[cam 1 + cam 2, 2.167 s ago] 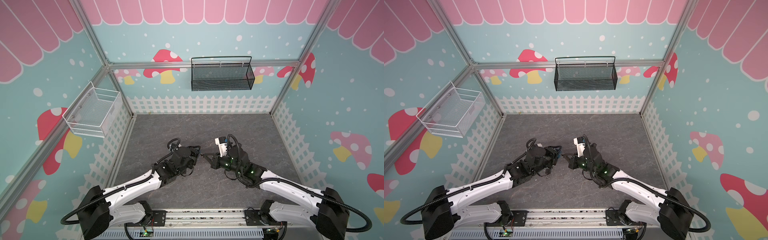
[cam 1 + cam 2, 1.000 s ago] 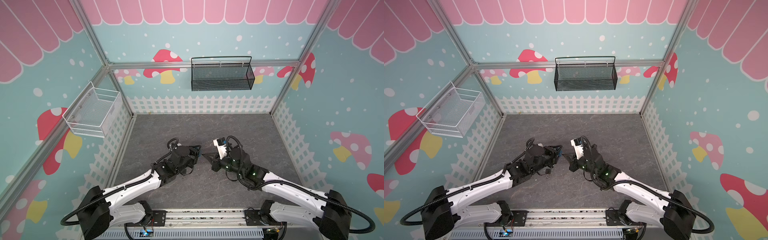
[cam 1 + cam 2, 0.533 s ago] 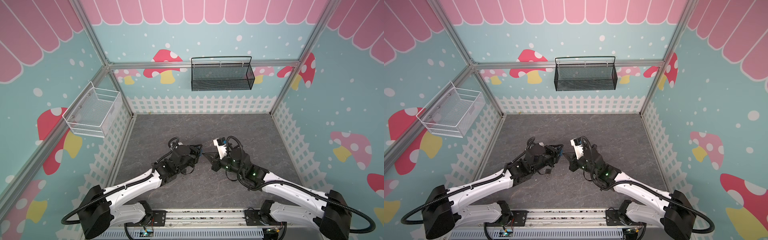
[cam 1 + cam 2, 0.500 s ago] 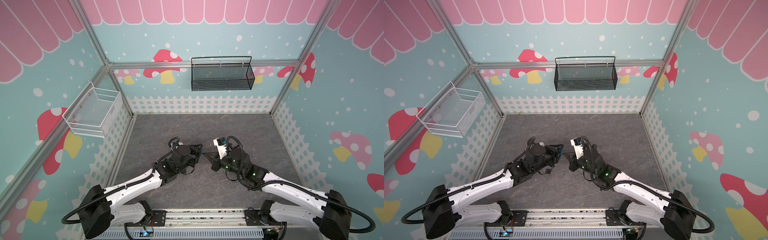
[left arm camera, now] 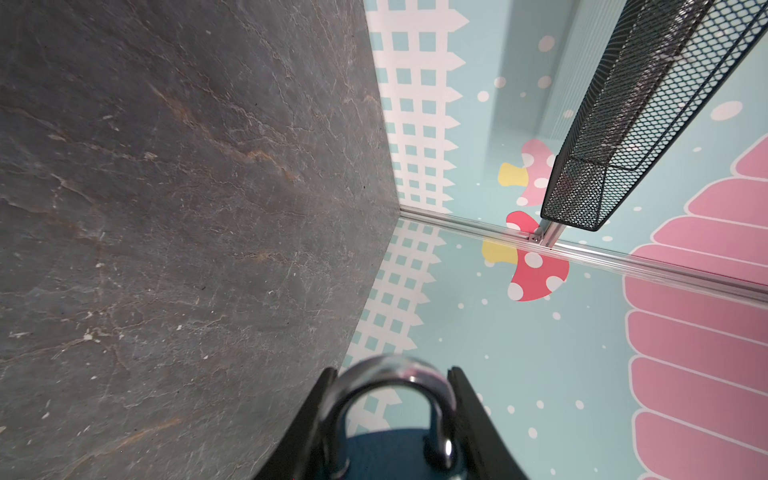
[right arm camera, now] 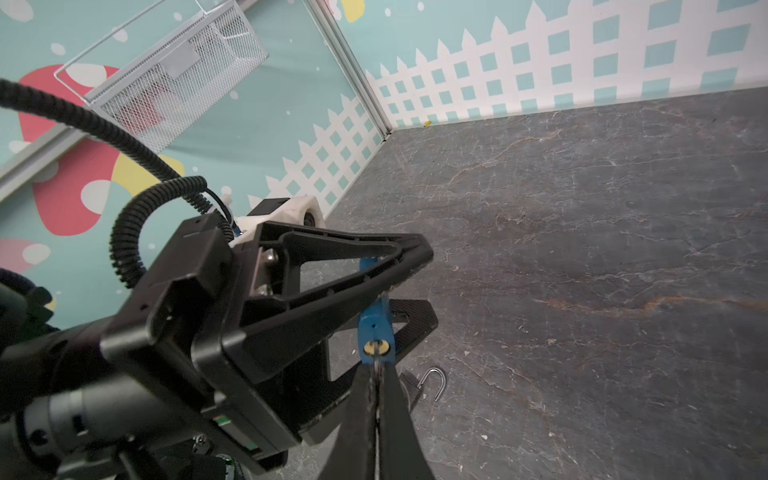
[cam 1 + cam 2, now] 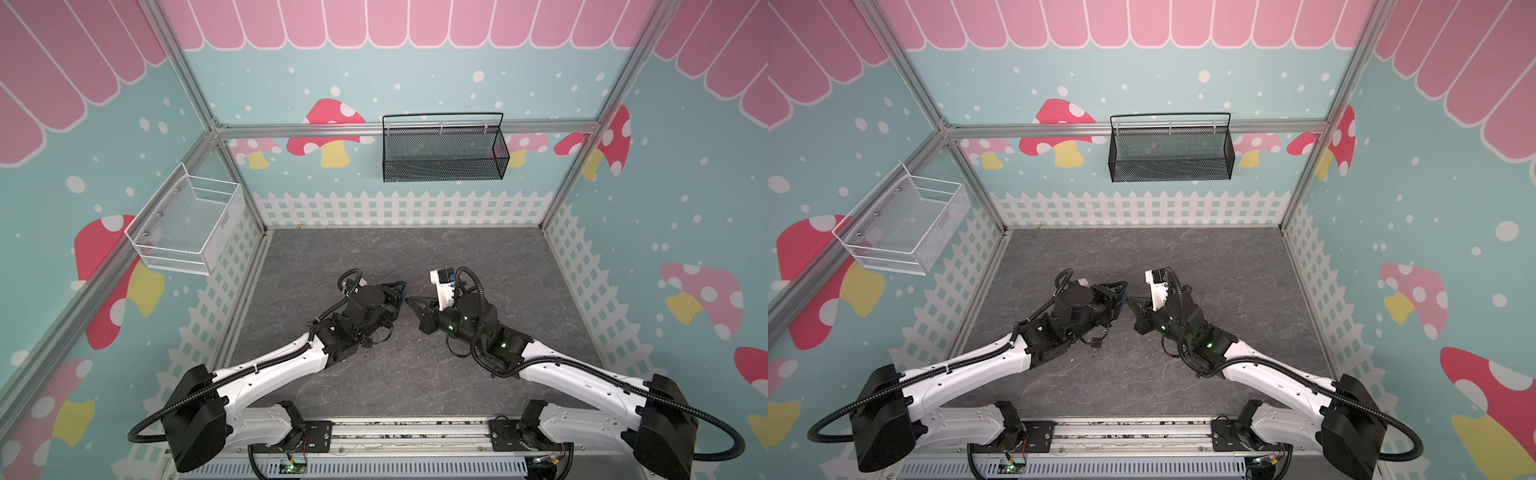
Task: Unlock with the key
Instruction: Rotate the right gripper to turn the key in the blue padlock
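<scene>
My left gripper point(image 7: 400, 292) is shut on a blue padlock point(image 6: 375, 328) and holds it above the grey floor at mid-table. In the left wrist view the padlock's silver shackle point(image 5: 390, 374) arches between the two black fingers point(image 5: 316, 415), and the blue body point(image 5: 386, 453) sits behind it. My right gripper point(image 6: 376, 370) is shut on the key. The key's thin metal tip point(image 6: 375, 353) sits at the brass keyhole point(image 6: 376, 346) in the padlock's underside. In both top views the two grippers meet tip to tip, with the right gripper point(image 7: 1130, 302) beside the blue padlock point(image 7: 1123, 296).
A loose silver shackle point(image 6: 434, 382) lies on the floor just below the grippers. A black mesh basket point(image 7: 442, 151) hangs on the back wall. A white wire basket point(image 7: 187, 226) hangs on the left wall. White-fence walls enclose the floor.
Since the earliest frames my right gripper has risen slightly. Over the last second both arms hold almost still.
</scene>
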### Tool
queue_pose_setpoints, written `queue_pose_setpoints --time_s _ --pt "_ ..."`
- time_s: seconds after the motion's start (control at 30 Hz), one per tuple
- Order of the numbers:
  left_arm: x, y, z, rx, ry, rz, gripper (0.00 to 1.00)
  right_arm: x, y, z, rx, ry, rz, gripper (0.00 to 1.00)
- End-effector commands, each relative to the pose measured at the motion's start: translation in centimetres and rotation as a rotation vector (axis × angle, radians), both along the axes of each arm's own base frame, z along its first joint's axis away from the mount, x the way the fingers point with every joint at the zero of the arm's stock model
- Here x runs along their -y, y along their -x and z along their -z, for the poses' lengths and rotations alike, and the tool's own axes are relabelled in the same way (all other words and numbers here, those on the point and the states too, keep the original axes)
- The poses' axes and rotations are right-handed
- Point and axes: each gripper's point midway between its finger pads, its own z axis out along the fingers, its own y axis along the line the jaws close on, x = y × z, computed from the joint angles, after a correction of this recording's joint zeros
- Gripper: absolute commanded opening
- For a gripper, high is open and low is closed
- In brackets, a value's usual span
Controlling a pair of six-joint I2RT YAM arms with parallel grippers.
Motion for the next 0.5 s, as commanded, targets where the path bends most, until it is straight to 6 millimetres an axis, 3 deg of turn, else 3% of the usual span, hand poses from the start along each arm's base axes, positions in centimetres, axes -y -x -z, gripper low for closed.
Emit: queue_pose_setpoints --time_s 0.0,0.2,0.33,0.47 --pt "3.4 2.3 -3.4 0.071 0.097 0.159 0.00 -2.0 1.9 -4.7 -0.077 -0.251 -0.129 0.00" --pt "2.3 1.5 -1.4 0.054 0.080 0.125 0.00 -1.0 2.1 -4.3 -0.263 -0.372 -0.122 0.00" --pt "1.7 1.1 -0.9 0.057 0.048 0.106 0.00 -0.5 2.3 -4.2 -0.293 -0.393 -0.114 0.00" --pt "1.2 0.7 -0.4 0.048 0.033 0.088 0.00 -0.5 2.4 -2.7 -0.375 -0.404 -0.112 0.00"
